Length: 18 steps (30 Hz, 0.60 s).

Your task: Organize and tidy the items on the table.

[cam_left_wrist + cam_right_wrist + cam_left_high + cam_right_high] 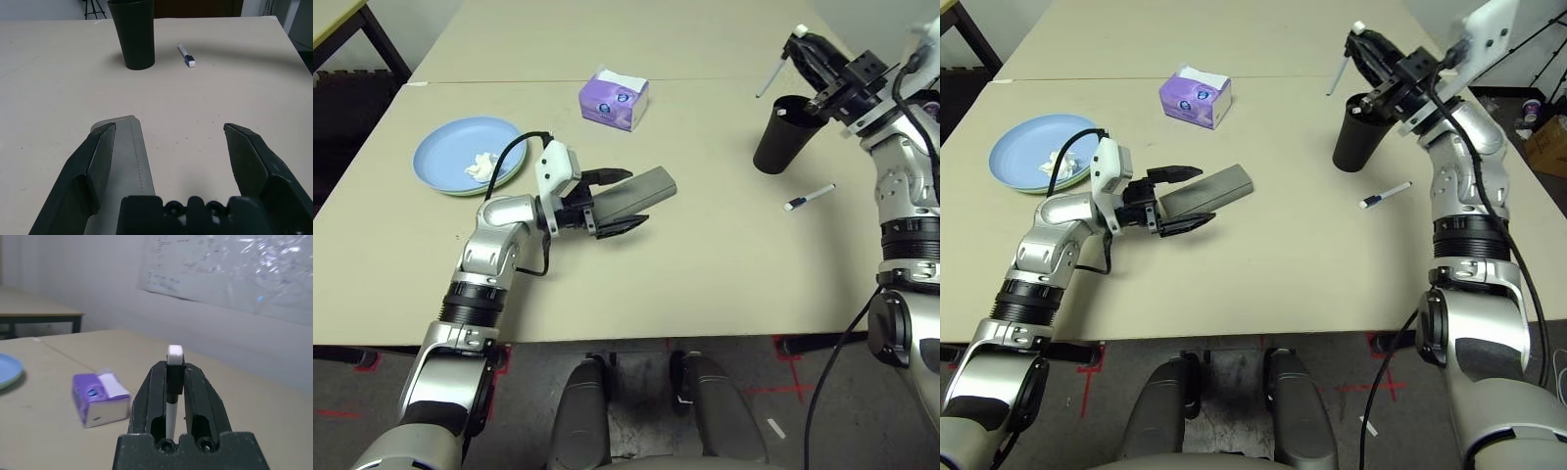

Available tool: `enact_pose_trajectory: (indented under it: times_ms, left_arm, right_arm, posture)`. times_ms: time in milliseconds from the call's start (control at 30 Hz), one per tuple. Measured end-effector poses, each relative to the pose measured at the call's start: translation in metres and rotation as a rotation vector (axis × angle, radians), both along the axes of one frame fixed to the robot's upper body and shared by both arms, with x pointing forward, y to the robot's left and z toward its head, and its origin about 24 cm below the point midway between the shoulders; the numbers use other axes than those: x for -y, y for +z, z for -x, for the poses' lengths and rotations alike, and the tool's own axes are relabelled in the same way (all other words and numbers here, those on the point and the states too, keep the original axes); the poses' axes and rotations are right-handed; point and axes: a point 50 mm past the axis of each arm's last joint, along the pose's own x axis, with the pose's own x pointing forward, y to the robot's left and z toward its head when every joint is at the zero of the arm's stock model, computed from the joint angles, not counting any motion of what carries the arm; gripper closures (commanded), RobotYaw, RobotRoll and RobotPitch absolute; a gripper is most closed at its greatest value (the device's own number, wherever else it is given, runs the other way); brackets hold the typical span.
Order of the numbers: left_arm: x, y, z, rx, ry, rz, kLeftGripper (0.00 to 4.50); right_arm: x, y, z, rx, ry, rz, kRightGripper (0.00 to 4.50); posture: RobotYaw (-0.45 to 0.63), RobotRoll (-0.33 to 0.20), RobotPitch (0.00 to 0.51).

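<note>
At the desk's (705,284) right, the right jaws (800,37) clamp a white marker (771,78) steeply aslant, its lower end left of the black cup (781,145); the right arm is nearer. The right wrist view reveals the pinch, the head view the cup. The left jaws (639,197) stand apart over the grey glasses case (658,185).

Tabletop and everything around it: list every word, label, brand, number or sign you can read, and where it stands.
No text can be quoted.
Purple tissue box: blue-and-white logo, too small to read.
Pen on the table: no readable lettering.
Whiteboard: handwriting, too blurred to read.
</note>
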Motion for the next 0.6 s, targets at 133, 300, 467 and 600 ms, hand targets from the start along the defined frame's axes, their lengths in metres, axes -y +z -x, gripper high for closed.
enact_pose_trajectory:
  times_ms: [133,300,467,600]
  left_arm:
    - [0.0,0.0,0.0,0.0,0.002,0.001,0.0]
    - [0.0,0.0,0.0,-0.003,0.005,0.003,0.0]
    - [0.0,0.0,0.0,-0.009,0.006,0.003,0.0]
    - [0.0,-0.001,0.0,-0.013,0.007,0.002,0.0]
  right_arm:
    - [0.012,0.006,0.007,0.021,-0.079,-0.042,4.17]
    - [0.019,-0.015,0.009,-0.05,-0.167,-0.109,4.17]
    - [0.018,-0.016,0.011,-0.062,-0.195,-0.124,4.17]
    - [0.017,-0.018,0.011,-0.069,-0.195,-0.116,4.17]
  posture:
    - [-0.11,0.0,0.143]
    - [-0.11,0.0,0.148]
    - [-0.11,0.0,0.15]
    - [-0.1,0.0,0.152]
